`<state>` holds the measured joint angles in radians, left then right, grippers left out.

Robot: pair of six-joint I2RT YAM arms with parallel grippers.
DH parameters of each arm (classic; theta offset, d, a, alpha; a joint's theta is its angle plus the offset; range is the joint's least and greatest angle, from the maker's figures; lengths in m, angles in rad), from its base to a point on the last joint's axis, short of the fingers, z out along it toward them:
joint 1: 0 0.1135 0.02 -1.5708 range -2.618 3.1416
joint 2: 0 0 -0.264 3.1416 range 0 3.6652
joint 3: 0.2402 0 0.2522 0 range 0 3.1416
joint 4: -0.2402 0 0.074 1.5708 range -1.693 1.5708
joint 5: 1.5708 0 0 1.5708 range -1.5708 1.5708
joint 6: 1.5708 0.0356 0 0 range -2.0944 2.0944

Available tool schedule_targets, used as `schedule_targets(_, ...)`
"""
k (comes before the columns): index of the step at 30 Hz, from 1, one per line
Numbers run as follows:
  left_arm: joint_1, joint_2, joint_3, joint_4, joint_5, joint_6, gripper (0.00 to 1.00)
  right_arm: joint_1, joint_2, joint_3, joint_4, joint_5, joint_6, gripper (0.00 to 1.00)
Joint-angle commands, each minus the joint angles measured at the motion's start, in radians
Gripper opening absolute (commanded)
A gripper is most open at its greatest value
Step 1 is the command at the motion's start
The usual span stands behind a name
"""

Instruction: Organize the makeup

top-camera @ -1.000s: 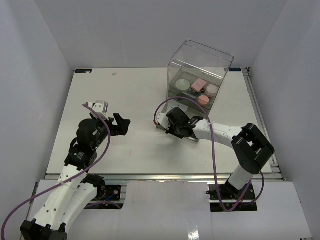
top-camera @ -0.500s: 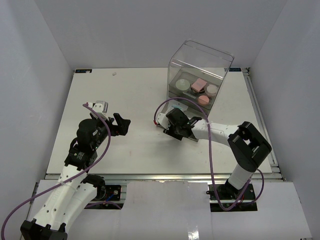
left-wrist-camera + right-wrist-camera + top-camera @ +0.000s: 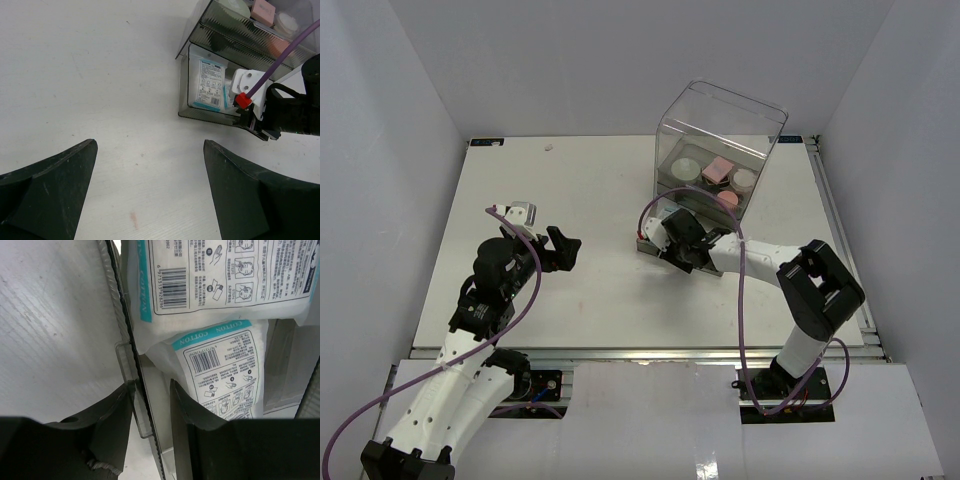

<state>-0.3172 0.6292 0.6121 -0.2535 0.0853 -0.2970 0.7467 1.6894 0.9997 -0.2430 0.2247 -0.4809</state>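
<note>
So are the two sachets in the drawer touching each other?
Touching. Right wrist view: the upper sachet and the lower sachet overlap at their edges, no gap between.

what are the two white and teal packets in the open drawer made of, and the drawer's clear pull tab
Two white and teal packets: thin glossy plastic film, going by the sheen, wrinkles and printed barcodes; COTTON printed on them hints at a cotton filling, unseen. Clear pull tab: rigid transparent plastic, perhaps acrylic; the surface behind shows through and its edges catch light.

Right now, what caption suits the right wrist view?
Right gripper straddles the drawer front; two sachets lie inside.
</note>
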Motion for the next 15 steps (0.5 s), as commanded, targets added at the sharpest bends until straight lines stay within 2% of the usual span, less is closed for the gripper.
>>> schedule_targets(1,0.001,-0.008,-0.006,0.017,-0.002,0.004,0.98,-0.013,0.003,0.058,0.024,0.027,-0.021,0.41)
schedule_targets(8,0.001,-0.007,-0.006,0.016,-0.002,0.004,0.98,-0.03,0.028,0.12,0.039,0.021,-0.027,0.46)
schedule_targets(15,0.001,-0.007,-0.006,0.017,-0.004,0.004,0.98,-0.048,0.065,0.179,0.042,0.016,-0.018,0.46)
